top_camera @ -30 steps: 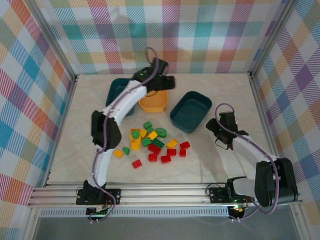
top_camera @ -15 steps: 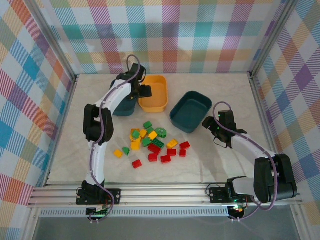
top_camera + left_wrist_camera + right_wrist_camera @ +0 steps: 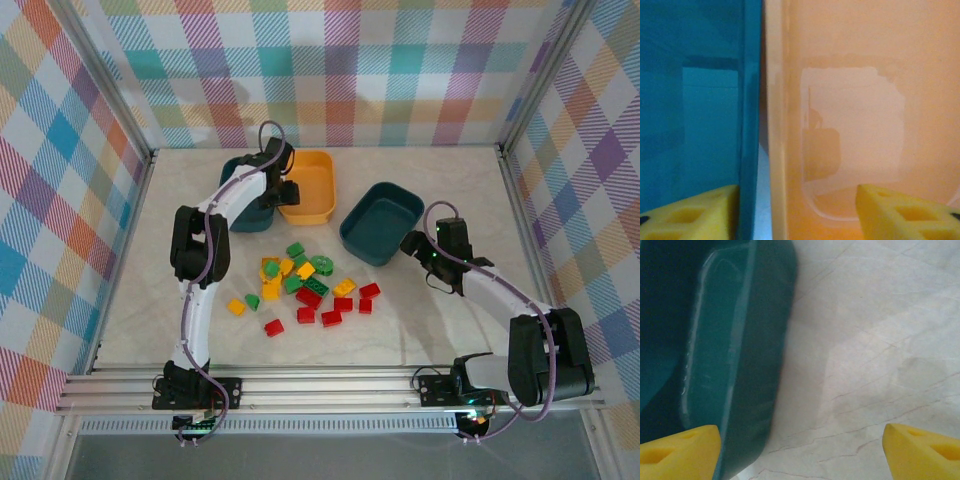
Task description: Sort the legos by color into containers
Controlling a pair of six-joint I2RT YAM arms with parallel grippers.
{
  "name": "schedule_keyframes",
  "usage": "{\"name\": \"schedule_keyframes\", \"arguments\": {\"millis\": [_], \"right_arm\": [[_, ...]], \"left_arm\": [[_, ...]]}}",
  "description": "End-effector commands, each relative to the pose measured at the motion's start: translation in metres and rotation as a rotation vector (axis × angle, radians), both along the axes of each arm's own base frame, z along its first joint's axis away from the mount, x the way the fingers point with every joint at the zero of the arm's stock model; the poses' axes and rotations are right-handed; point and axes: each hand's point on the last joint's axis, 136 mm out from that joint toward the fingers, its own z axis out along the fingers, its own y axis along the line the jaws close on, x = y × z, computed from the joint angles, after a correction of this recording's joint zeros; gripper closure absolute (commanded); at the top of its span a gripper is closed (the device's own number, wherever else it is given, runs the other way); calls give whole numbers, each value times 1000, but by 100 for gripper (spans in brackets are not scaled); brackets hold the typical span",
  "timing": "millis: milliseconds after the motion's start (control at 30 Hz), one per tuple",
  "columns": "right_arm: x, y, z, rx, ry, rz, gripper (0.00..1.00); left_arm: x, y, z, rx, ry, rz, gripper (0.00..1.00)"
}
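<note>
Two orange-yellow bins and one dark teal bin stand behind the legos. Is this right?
Colours swapped: the top external view shows one orange-yellow bin, a left dark teal bin and a right dark teal bin, behind the legos.

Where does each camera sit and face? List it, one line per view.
Top external: above, behind bases, looking down on table, legos; left arm, right arm show.
Left wrist: looks down at left teal bin beside orange bin; yellow fingertips show.
Right wrist: right teal bin's corner, table; yellow fingertips.
Shared with top: those bins.
</note>
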Motion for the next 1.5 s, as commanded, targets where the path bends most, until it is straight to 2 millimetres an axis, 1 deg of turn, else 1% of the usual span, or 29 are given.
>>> {"name": "schedule_keyframes", "arguments": {"millis": [0, 33, 67, 133, 267, 333, 400, 467, 500, 567, 667, 733, 867, 1000, 1067, 1300, 1467], "right_arm": [[12, 18, 18, 18, -67, 83, 16], [12, 20, 18, 14, -68, 90, 15], [12, 21, 17, 11, -67, 94, 15], [13, 23, 17, 7, -66, 99, 15], [13, 28, 14, 13, -65, 116, 14], [14, 33, 10, 15, -52, 134, 14], [16, 39, 4, 5, -36, 155, 15], [19, 46, -3, -9, -20, 179, 18], [19, 49, -6, -14, -12, 189, 20], [22, 56, -12, -26, 0, 212, 28], [25, 60, -15, -61, 6, 230, 43], [29, 56, -14, -100, 6, 220, 53], [39, 39, -15, -236, 27, 199, 73], [51, 29, -21, -373, 76, 234, 88], [56, 25, -18, -402, 70, 223, 90], [86, 37, 9, -450, 12, 304, 92], [109, 45, 12, -493, 48, 391, 91]], "left_arm": [[8, -5, 5, -35, -23, -18, 48], [8, -5, 6, -31, -26, -21, 52], [8, -4, 6, -23, -27, -24, 53], [6, 1, 5, 3, -23, -28, 59], [-4, 9, 4, 35, -22, -29, 70], [-10, 13, 5, 42, -32, -26, 73], [-17, 15, 6, 43, -36, -32, 76], [-25, 16, 5, 48, -39, -42, 77], [-27, 17, 6, 56, -41, -47, 78], [-33, 19, 3, 70, -41, -59, 78], [-39, 22, 1, 75, -34, -65, 78], [-41, 22, -1, 70, -29, -62, 78], [-45, 17, -3, 40, -12, -40, 78], [-49, 13, 3, 13, -13, -10, 78], [-51, 12, 5, 14, -16, 3, 78], [-58, 8, 6, 15, -7, 37, 79], [-58, 7, 5, 7, -1, 59, 78]]}}
